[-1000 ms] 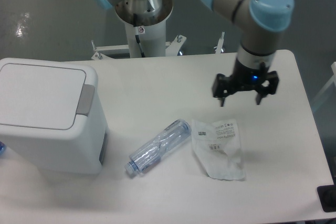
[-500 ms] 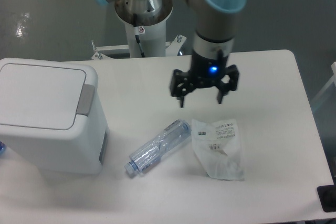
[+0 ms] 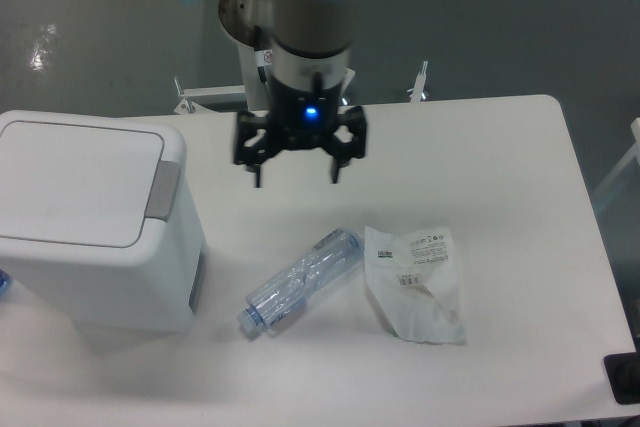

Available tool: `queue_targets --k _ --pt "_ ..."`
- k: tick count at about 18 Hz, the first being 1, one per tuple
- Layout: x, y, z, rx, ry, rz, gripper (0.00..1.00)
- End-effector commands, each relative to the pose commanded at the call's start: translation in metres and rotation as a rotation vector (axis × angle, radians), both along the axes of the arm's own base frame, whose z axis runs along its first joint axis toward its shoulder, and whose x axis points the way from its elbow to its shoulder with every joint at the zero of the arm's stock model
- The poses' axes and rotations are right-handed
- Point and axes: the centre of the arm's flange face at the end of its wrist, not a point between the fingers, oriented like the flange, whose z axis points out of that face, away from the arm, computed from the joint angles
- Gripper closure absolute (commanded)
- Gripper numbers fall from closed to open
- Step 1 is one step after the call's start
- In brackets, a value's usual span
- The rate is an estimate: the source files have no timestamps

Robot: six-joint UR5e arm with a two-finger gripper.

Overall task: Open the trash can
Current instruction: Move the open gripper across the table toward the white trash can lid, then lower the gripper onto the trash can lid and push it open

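The trash can (image 3: 92, 222) is set at the table's (image 3: 520, 147) left end with its lid shut and grey tab (image 3: 163, 190) facing the gripper (image 3: 297, 175), which is held spread and empty above the table, right of the tab, apparently for pressing it.

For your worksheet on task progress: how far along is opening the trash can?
Nothing is done: the trash can has its lid flat and shut. In hand: the gripper, open and empty, hangs right of the can. Left: reaching the grey push tab and pressing it.
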Motion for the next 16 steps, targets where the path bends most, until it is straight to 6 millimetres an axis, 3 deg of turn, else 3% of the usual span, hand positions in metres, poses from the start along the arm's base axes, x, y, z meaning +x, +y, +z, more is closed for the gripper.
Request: queue_targets --k 5,16 --pt "0.027 0.014 0.003 0.005 -0.003 -0.019 0.00" --pt "0.041 0.030 -0.005 0.022 -0.015 -0.020 0.00"
